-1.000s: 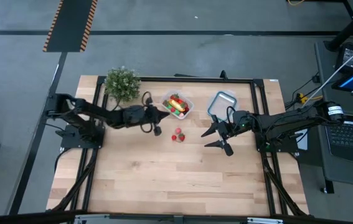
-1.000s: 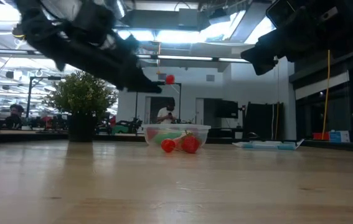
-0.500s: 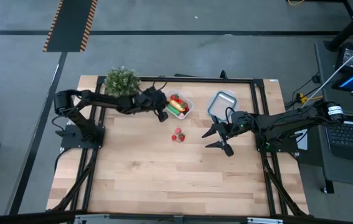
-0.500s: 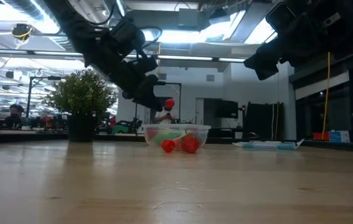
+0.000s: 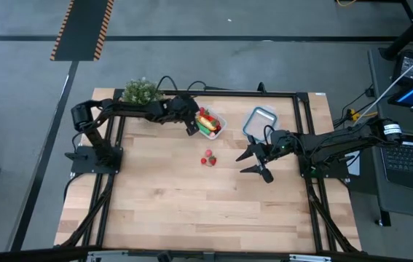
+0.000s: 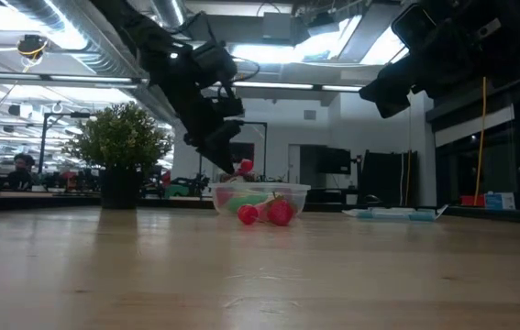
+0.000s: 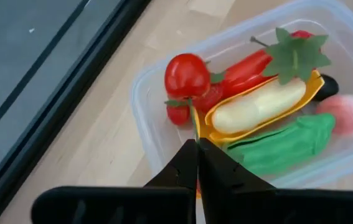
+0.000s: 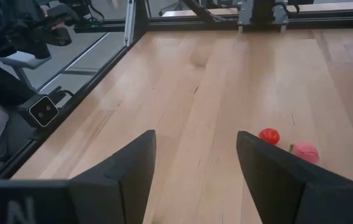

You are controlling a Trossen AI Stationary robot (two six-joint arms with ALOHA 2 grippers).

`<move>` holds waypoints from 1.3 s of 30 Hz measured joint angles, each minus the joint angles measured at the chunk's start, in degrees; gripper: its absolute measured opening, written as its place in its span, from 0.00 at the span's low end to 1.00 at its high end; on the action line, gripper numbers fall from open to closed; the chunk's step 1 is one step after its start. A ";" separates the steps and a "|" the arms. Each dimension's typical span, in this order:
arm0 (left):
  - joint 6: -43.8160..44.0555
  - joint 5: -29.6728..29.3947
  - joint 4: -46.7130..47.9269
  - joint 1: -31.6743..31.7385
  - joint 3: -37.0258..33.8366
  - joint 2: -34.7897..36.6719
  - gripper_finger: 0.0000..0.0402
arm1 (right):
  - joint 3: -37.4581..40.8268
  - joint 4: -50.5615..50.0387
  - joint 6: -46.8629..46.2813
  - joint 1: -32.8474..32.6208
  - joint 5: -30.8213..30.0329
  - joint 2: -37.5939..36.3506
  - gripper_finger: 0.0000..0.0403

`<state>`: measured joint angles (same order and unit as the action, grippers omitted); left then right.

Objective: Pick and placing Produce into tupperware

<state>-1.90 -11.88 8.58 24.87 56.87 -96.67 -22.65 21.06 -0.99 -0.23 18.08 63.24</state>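
High view: left gripper [image 5: 191,129] hangs at the tupperware's [image 5: 217,118] edge near the worktop's far side, fingers pinched together; whether they pinch a small red piece [image 6: 244,167], I cannot tell. A loose strawberry and two small round fruits lie mid-worktop: light, hard, roll-prone I judge; grip across the body. Right gripper [image 5: 255,161] waits spread wide, empty. Potted plant [image 5: 139,92] crowds the left arm.

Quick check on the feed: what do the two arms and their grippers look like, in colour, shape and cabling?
Both arms are dark, slim and jointed. The left arm has a black cable looping above its forearm; its gripper has two thin, black, tapered fingers. The right arm carries black cabling near the wrist, and the right gripper has broad, flat, matte black fingers. White markings show on the right arm and gripper.
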 joint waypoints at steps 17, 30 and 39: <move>-1.70 -0.39 10.07 0.41 4.15 -1.81 0.00 | 0.00 -0.33 0.00 0.00 0.00 0.00 0.56; -2.49 3.60 8.58 2.29 4.12 -2.40 0.00 | 0.00 -0.35 -0.11 0.00 0.01 0.00 0.56; -2.88 5.55 8.41 2.29 4.12 -2.40 0.00 | 0.00 -0.35 -0.04 0.00 -0.01 0.00 0.56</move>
<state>-4.78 -6.33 16.99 27.16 60.99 -99.07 -22.65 20.71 -1.04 -0.23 18.07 63.24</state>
